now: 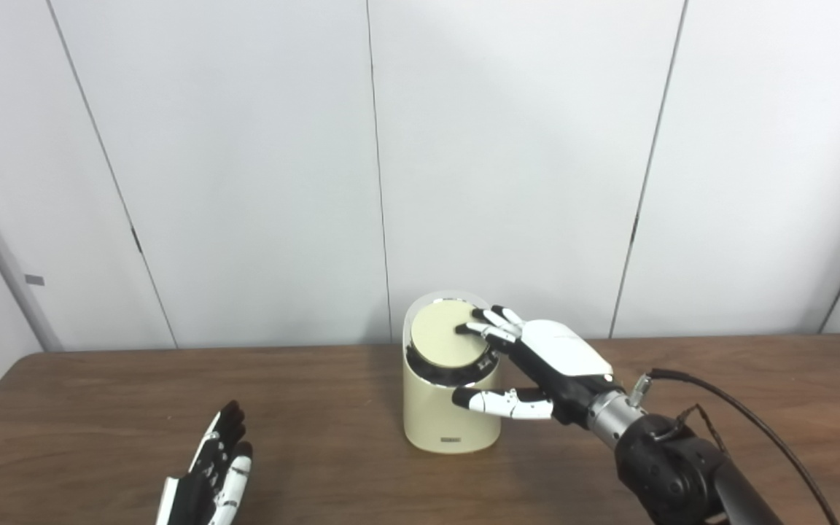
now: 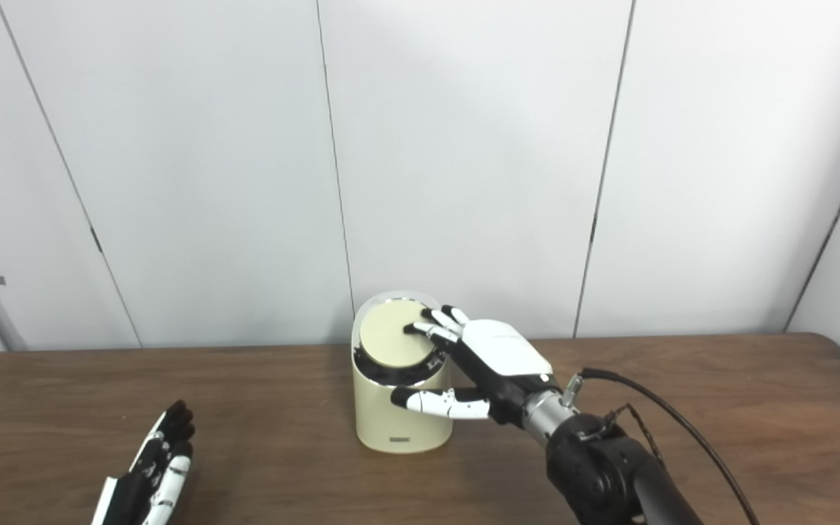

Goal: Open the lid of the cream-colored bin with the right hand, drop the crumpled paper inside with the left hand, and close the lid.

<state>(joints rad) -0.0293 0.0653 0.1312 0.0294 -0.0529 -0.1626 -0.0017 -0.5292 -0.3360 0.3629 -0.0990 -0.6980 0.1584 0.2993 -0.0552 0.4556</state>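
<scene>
A: Position of cream-coloured cylindrical plastic bin (image 1: 449, 408)?

B: Upright near middle of brown wooden table (image 1: 318, 437), toward far edge, close to white panelled wall (image 1: 245, 182). Long axis vertical. Small label low on front wall, facing cameras.

A: Round cream lid (image 1: 443, 341) with chrome rim?

B: Seated on bin top, disc tilted toward cameras and slightly left. Looks closed.

A: Right hand (image 1: 537, 364)?

B: Reaching in from right. Fingertips (image 1: 480, 324) resting on lid's right part, thumb stretched across bin's front wall below rim. Fingers spread, holding nothing.

A: Left hand (image 1: 208, 477)?

B: At bottom left above table, well apart from bin. Fingers extended and close together, pointing away from cameras, holding nothing.
</scene>
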